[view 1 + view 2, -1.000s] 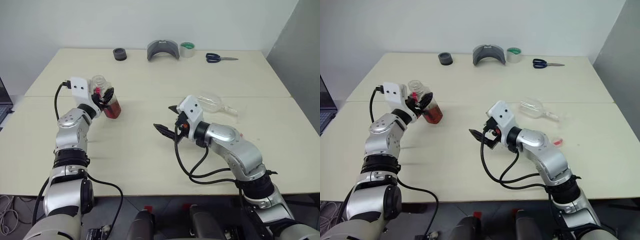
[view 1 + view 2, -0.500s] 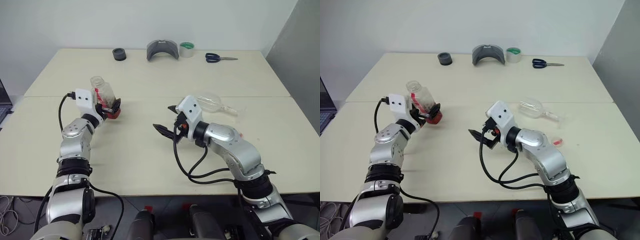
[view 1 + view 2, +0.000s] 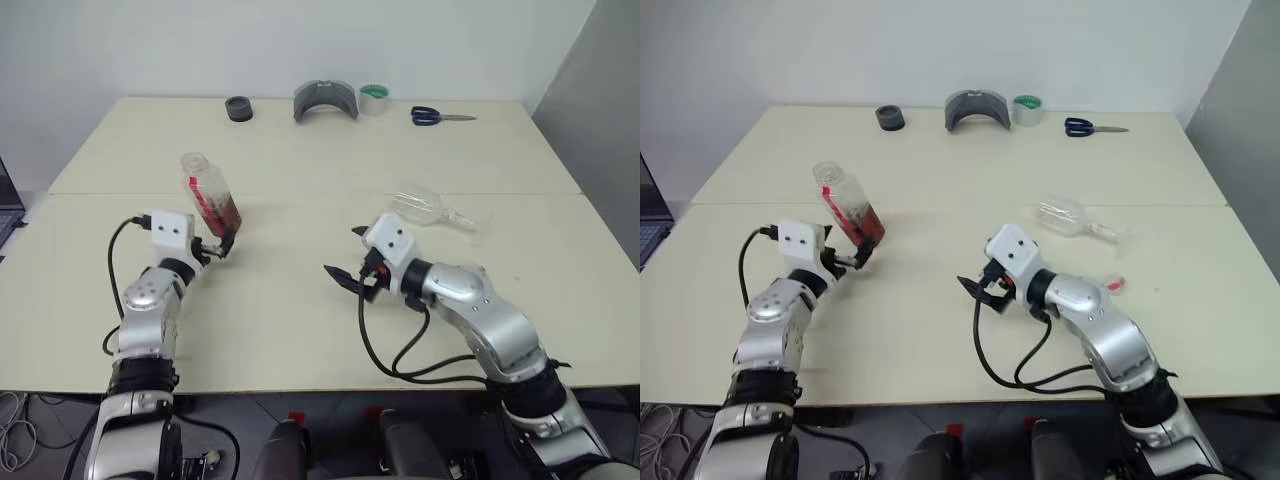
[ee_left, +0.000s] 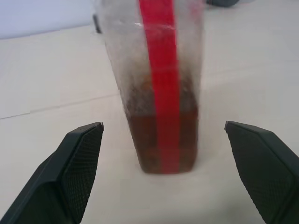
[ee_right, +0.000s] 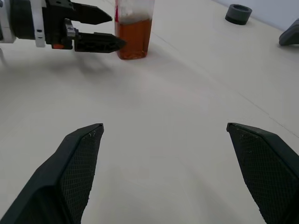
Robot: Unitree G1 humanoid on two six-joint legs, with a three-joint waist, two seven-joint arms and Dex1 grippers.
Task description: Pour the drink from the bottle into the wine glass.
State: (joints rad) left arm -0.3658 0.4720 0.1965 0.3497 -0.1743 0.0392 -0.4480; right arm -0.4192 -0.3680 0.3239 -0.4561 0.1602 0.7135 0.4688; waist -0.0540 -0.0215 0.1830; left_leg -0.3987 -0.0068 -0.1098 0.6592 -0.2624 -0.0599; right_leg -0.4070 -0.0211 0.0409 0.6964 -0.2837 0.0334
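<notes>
The bottle (image 3: 210, 194) stands upright on the left half of the cream table (image 3: 300, 300), uncapped at its narrow neck, a red label strip running down its side. The drink (image 4: 161, 140), a reddish-brown liquid, fills only its lower part. Just on the near side of the bottle the left gripper (image 3: 222, 247) is level with its lower part, black fingers spread wide and touching nothing; in the left wrist view the bottle stands free between the two fingertips (image 4: 88, 140).

The wine glass (image 3: 428, 207) lies on its side on the right half of the table, bowl toward the left and stem and foot toward the right. Near it, toward the table's front, the right gripper (image 3: 348, 272) points left, its fingers fully apart and empty. A small pinkish-red cap (image 3: 1114, 284) lies on the table just right of the right arm.

Along the far edge, from left to right: a dark ring-shaped object (image 3: 239, 108), a grey curved object (image 3: 326, 99), a roll of tape (image 3: 375, 99), and blue-handled scissors (image 3: 440, 116).
</notes>
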